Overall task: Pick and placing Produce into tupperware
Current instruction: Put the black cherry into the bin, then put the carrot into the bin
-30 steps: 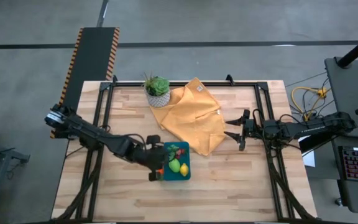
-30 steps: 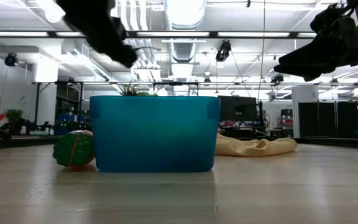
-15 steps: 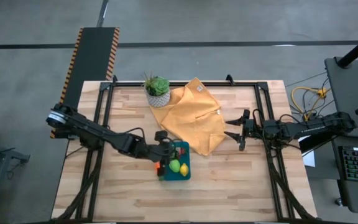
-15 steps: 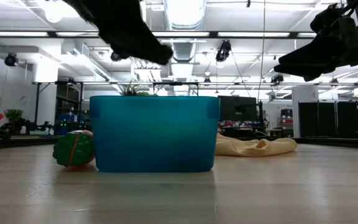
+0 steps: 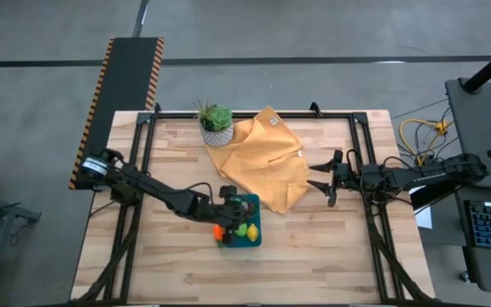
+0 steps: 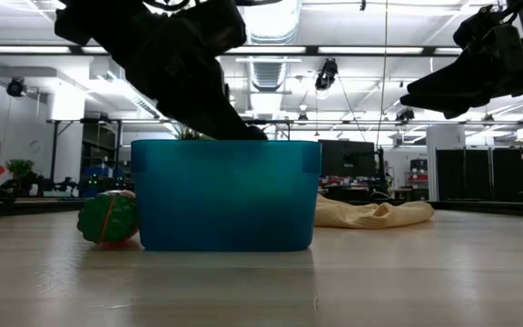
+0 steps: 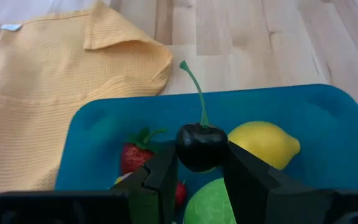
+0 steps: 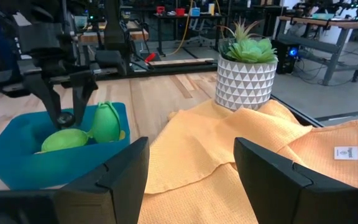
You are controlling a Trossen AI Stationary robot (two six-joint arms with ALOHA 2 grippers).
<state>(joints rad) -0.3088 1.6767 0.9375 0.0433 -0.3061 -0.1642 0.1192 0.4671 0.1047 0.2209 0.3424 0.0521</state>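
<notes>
The teal tupperware [image 5: 257,225] stands on the wooden table near its middle. In it lie a yellow lemon [image 7: 265,143], a red strawberry [image 7: 135,157] and lime-green produce [image 7: 209,202]. My left gripper [image 7: 202,152] hangs over the tupperware's open top, shut on a dark cherry [image 7: 202,146]. From the right wrist view the cherry [image 8: 65,118] sits just above the produce inside. An orange-and-green piece of produce [image 6: 107,218] rests on the table against the tupperware's left wall. My right gripper [image 5: 318,182] waits open above the table's right part, touching nothing. My left gripper pinches the cherry's round body [image 7: 185,149] between its two fingertips, one on each side. The fingers slant down into the tupperware from the table's left. The cherry is lifted clear of the produce below, and its green stem [image 7: 194,87] points away from the fingers.
A mustard-yellow cloth [image 5: 267,162] lies spread behind the tupperware toward the far edge. A leafy plant in a white pot [image 5: 216,124] stands at the far middle. Bare wood lies along the table's near edge.
My left gripper has carried the cherry toward the table's right edge and down, from beside the tupperware's left wall to over its open top, tipping its fingers further downward. It has stayed shut on the cherry.
</notes>
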